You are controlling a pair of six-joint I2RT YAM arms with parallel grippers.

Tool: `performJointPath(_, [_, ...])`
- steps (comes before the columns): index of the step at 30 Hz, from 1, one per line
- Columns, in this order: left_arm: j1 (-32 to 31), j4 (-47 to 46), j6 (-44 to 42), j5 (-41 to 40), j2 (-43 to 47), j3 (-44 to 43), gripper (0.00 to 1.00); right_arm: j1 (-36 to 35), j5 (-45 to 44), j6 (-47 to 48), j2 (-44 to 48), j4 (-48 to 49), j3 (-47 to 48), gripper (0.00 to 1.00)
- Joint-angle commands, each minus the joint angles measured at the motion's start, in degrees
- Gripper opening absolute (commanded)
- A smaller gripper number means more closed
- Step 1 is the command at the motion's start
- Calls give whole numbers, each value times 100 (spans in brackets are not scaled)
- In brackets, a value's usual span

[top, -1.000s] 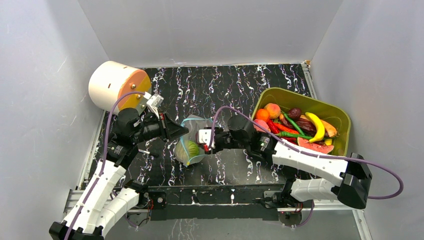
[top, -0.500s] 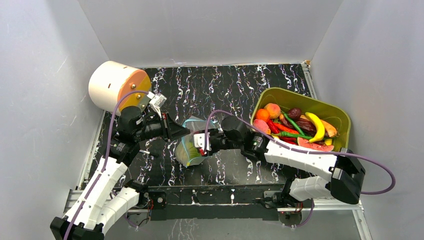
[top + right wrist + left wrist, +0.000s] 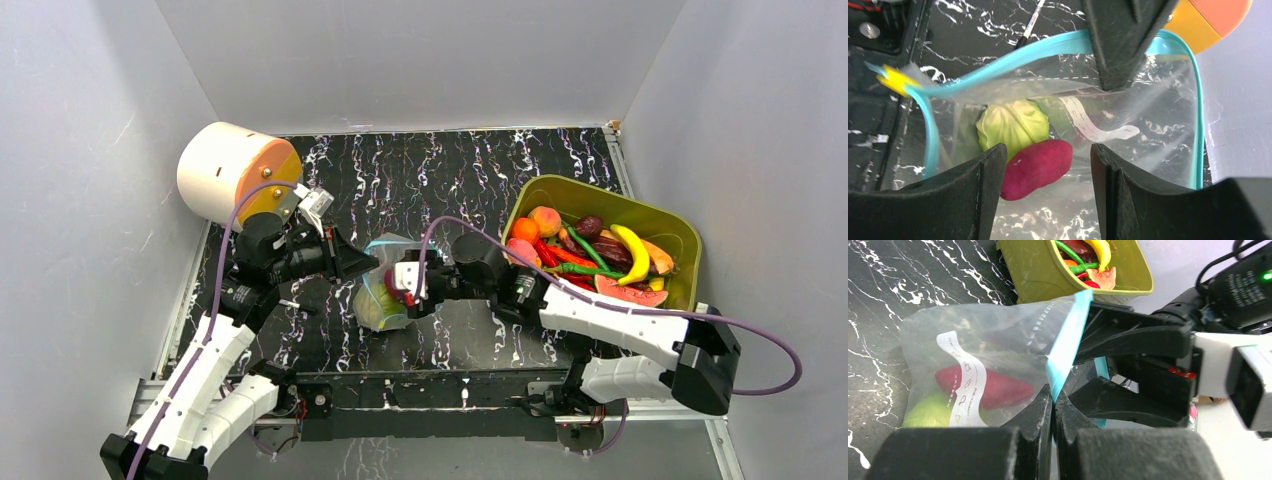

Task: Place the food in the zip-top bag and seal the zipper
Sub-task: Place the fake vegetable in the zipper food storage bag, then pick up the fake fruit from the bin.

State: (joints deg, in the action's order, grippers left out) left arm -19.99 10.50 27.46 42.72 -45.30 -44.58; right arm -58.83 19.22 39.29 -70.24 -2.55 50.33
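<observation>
Zip-top bag holds two pieces (cabbage, sweet potato) — left claw pinches its zipper, right claw gapes.

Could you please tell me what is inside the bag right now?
A green cabbage and a purple sweet potato lie inside the bag. Whatever lies beneath them, or behind the right gripper, is covered.

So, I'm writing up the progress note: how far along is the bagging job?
Done: the cabbage and purple sweet potato lie inside the zip-top bag. In hand: the left gripper pinches the zipper and holds the mouth open; the right gripper is open at the mouth. Left: the food heaped in the olive bin, then sealing.
</observation>
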Motion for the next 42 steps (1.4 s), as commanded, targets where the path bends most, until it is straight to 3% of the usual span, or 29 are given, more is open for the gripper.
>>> performJointPath(1, [-13,9,-251,-252,114,-61,0,-24,-107,-931,415,126,174,60])
performJointPath(7, [-7,235,-828,-696,162,-15,0,-23,-245,-2353,857,355,393,57])
performJointPath(12, [-10,329,-1250,-937,172,12,0,-23,-1759,-3770,1049,374,892,59])
performJointPath(16, [-9,255,-1434,-922,244,116,0,-21,-2581,-4058,943,-201,1380,58])
performJointPath(21, [-13,148,-1617,-943,330,381,0,-10,-4547,-4566,697,-1146,1887,58])
performJointPath(25, [-6,125,-1728,-887,328,512,0,67,-5201,-4749,607,-1495,1937,58])
performJointPath(31, [-12,-3,-1783,-702,467,655,0,747,-5271,-5189,433,-2192,1964,59])
performJointPath(42, [-6,40,-1827,-726,680,705,0,2937,-5145,-6070,261,-2672,1644,57])
